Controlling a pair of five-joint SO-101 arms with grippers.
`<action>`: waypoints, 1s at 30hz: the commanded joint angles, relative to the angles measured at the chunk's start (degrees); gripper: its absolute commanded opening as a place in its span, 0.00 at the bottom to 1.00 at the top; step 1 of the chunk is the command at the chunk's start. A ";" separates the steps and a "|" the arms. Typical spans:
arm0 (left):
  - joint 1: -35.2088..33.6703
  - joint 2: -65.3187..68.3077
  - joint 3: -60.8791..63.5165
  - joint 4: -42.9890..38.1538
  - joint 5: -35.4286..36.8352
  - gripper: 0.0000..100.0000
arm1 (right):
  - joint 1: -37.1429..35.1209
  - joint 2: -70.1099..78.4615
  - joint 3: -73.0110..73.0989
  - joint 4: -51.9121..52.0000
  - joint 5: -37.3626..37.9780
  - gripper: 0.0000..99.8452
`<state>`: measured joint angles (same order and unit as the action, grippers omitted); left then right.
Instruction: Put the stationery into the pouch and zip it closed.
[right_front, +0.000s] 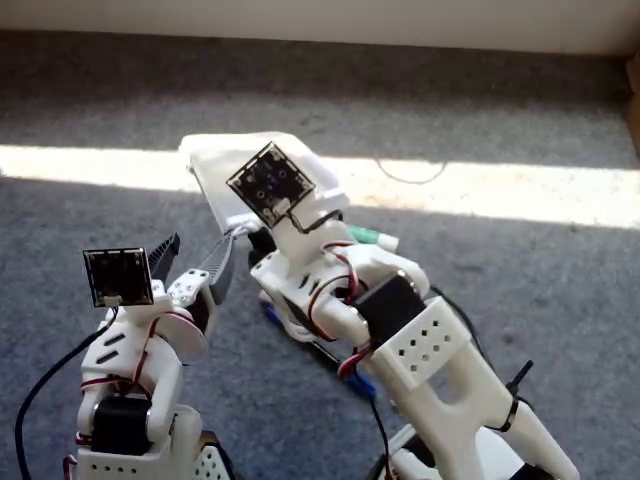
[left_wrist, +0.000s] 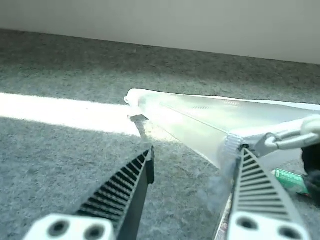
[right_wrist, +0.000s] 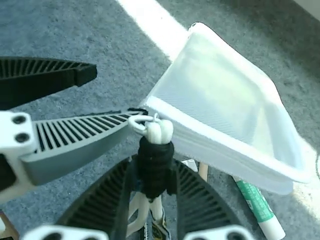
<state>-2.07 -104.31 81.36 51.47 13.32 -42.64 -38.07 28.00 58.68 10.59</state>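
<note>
The right gripper (right_wrist: 155, 162) is clamping the zipper pull (right_wrist: 159, 131); the left gripper (left_wrist: 196, 152) is hovering, spread apart, at a corner of the raised pouch (left_wrist: 210, 115) — pinch there first. A green pen (right_wrist: 255, 205) is lying outside — load before zipping.

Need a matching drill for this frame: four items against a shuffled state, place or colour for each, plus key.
Items
1. left pincer
2. right pincer
3. pouch
4. green marker

Descriptions
A. lies on the carpet
B. translucent white
C. open
D. shut on the zipper pull

Pairs: 1-C, 2-D, 3-B, 4-A
</note>
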 joint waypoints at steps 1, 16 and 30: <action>0.75 -0.66 -0.04 -1.23 0.18 0.25 | -2.24 -2.51 -0.75 1.98 -0.53 0.00; 0.57 -0.66 4.26 -1.23 -4.84 0.18 | -2.42 -3.47 -0.48 3.30 -0.26 0.00; 0.48 -0.66 3.74 -0.88 -8.00 0.04 | 5.93 -15.96 9.01 1.01 0.00 0.00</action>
<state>-1.54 -104.31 85.85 51.03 5.67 -39.82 -50.29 36.62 61.93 10.68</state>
